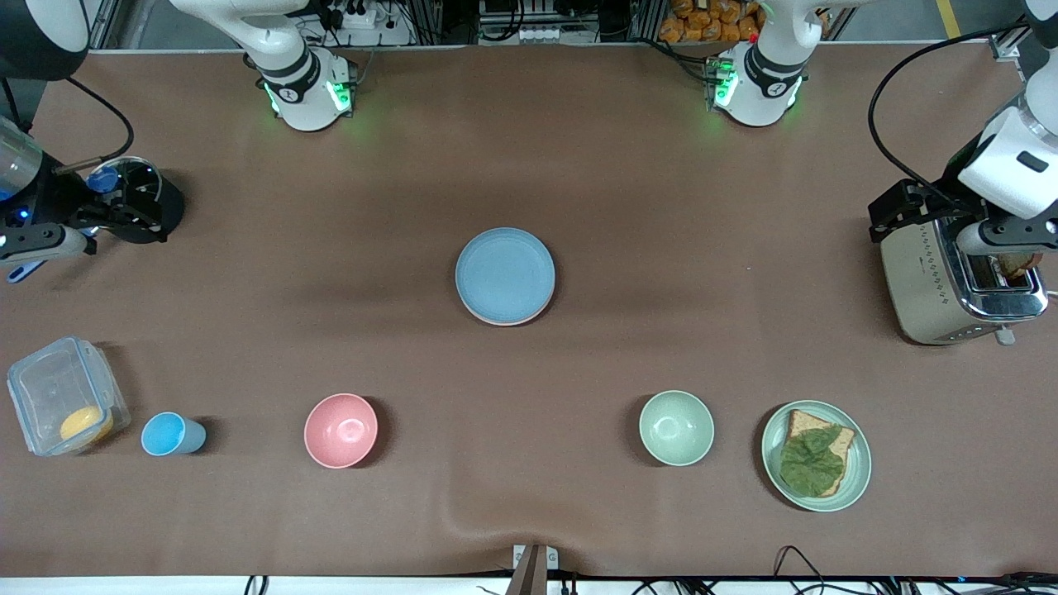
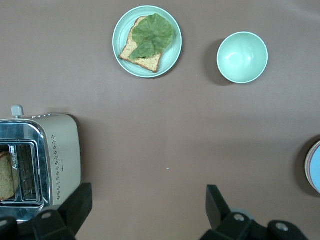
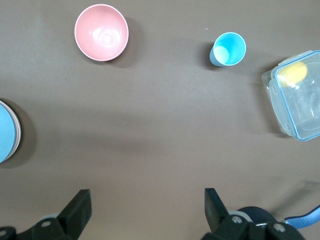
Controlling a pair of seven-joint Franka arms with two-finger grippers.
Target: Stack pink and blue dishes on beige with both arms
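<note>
1. The table (image 1: pixel 579 165), covered in brown, carries everything; its middle is taken by the stack of plates.
2. The toaster (image 1: pixel 950 285) is seen at the edge of the table at the left arm's end, with a slice of bread in its slot.
3. The left gripper (image 2: pixel 145 210) is held high over the table at that end, just beside the toaster, with its jaws spread wide and nothing between them.
4. The right gripper (image 3: pixel 145 210) is held high over the table at the right arm's end, jaws likewise spread wide and empty.
5. The blue plate (image 1: pixel 505 275) is found at the centre of the table, lying on top of the stack.
6. A thin pale rim (image 1: pixel 506 321) is shown under the blue plate; the pink and beige plates are judged to lie there, though the layers cannot be told apart.
7. The task is judged to be done or almost done: no loose flat pink or beige plate is seen elsewhere, and both arms appear to wait.
8. Along the edge nearest the front camera are set a clear container (image 1: pixel 62 397), a green plate with bread (image 1: pixel 817 455), a pink bowl (image 1: pixel 340 430), a green bowl (image 1: pixel 676 427) and a blue cup (image 1: pixel 169 434).
</note>
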